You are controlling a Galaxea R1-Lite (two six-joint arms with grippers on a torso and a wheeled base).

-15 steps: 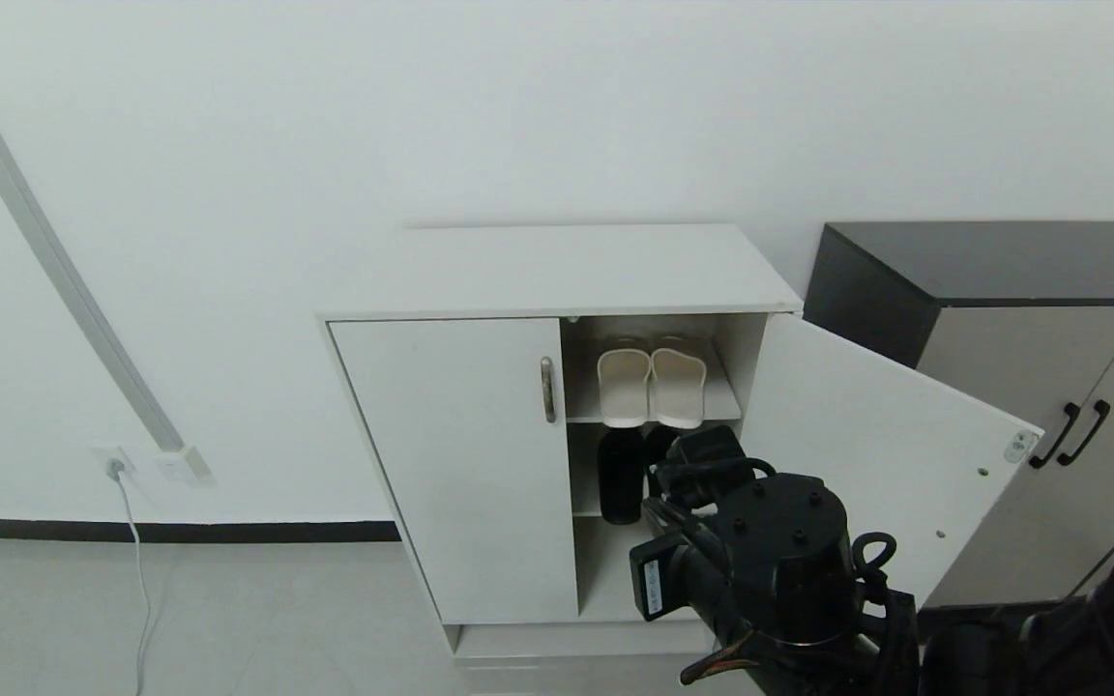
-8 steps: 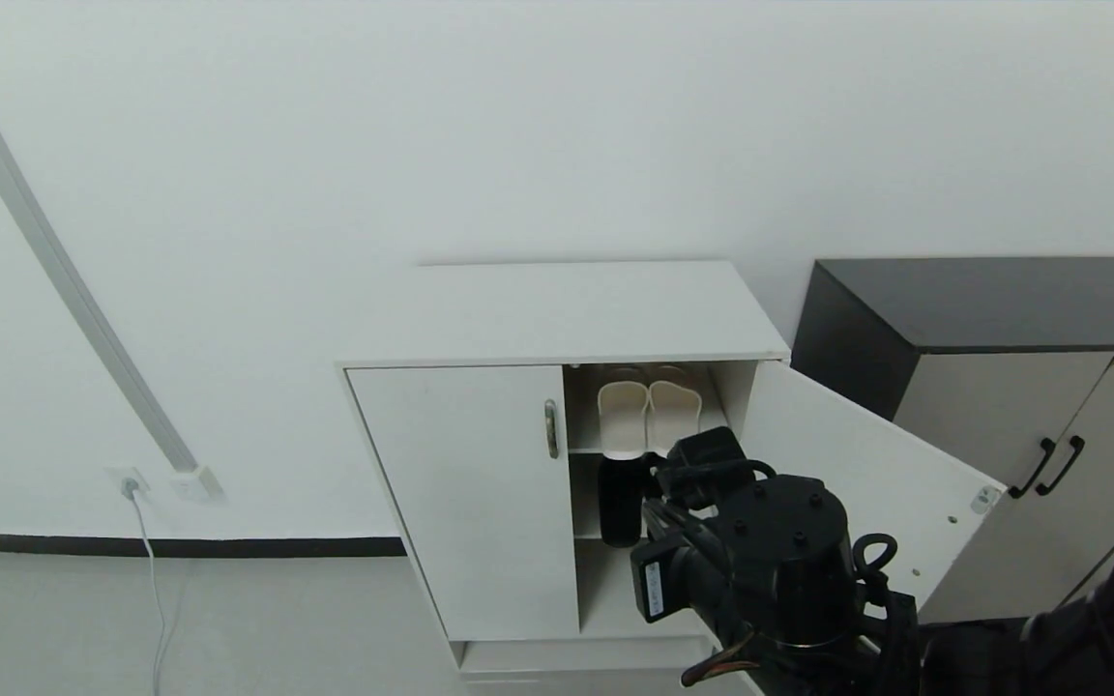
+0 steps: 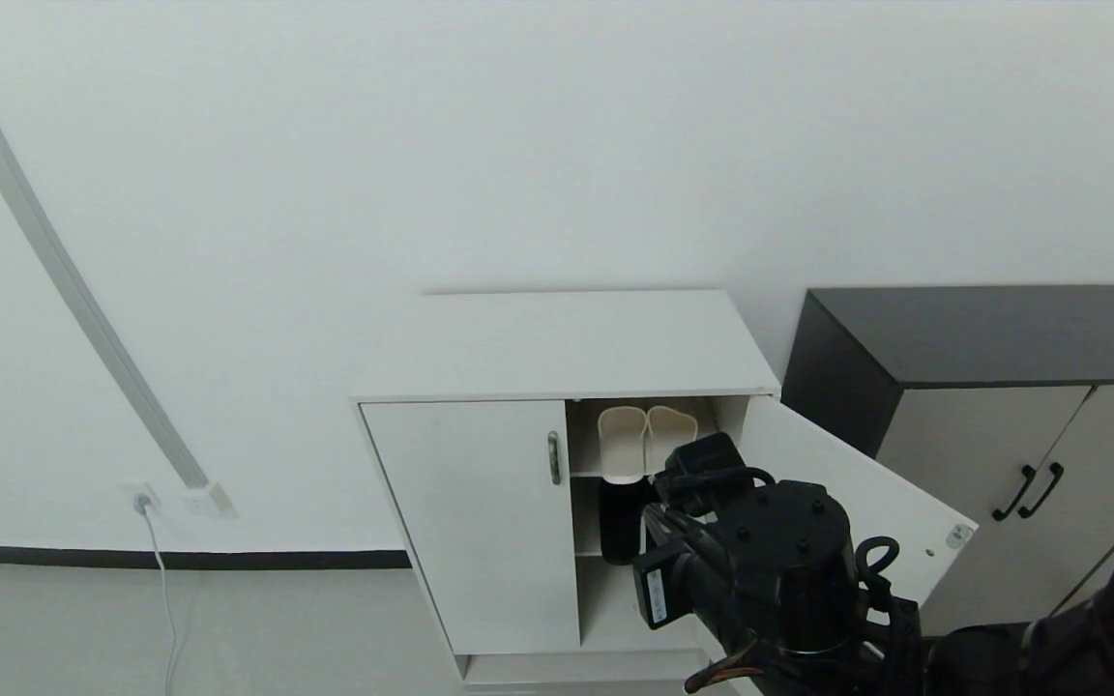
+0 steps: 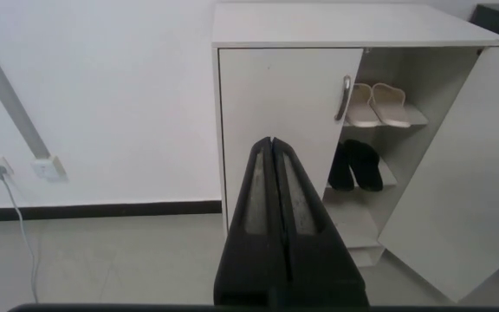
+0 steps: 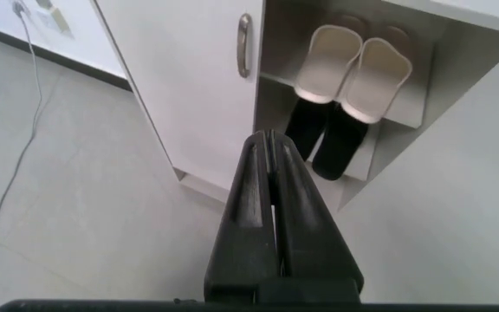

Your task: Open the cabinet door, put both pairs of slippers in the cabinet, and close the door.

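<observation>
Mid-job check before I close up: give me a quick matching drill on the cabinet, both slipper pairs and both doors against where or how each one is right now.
Things:
1. beige slippers
2. black slippers
3. left-hand door
4. right-hand door

States:
A. swung open
B. on the upper shelf
C. shut
D. on the middle shelf, directly below the other pair

Pairs: 1-B, 2-D, 3-C, 4-A
</observation>
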